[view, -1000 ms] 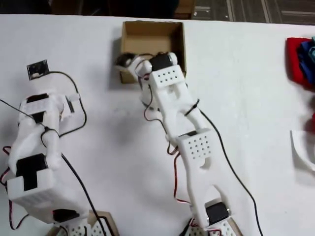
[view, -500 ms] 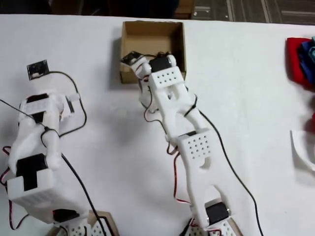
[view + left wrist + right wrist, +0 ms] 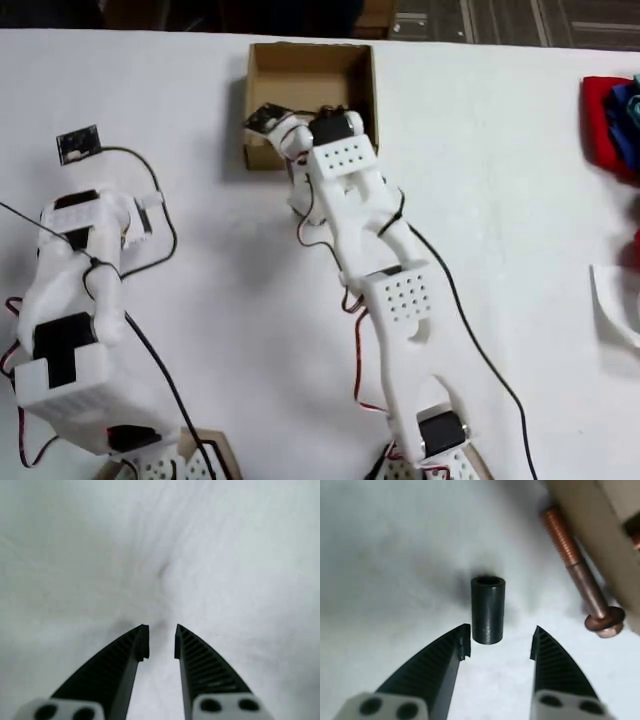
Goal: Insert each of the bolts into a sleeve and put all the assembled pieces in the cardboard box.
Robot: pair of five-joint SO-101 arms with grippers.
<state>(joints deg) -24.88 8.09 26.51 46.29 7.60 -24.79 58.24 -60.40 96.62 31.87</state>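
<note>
A black sleeve [image 3: 488, 610] stands upright on the white table, right in front of my right gripper [image 3: 500, 642]. That gripper is open, with a fingertip on each side of the sleeve's base and neither touching it. A copper bolt [image 3: 580, 575] lies on the table beside the sleeve, along the outer wall of the cardboard box [image 3: 590, 510]. In the high view the right arm [image 3: 340, 160] reaches to the near side of the cardboard box [image 3: 310, 48] and hides the sleeve and bolt. My left gripper [image 3: 160, 642] hangs over bare table, a narrow gap between its fingers and nothing in it.
The left arm [image 3: 80, 260] sits folded at the table's left. A small black module [image 3: 77, 142] on a cable lies beyond it. Red and blue cloth [image 3: 612, 110] and a white object [image 3: 615, 305] lie at the right edge. Bare table lies between the arms.
The right arm's wrist has turned and shifted slightly right and back from the box's front corner. The left arm has stayed still.
</note>
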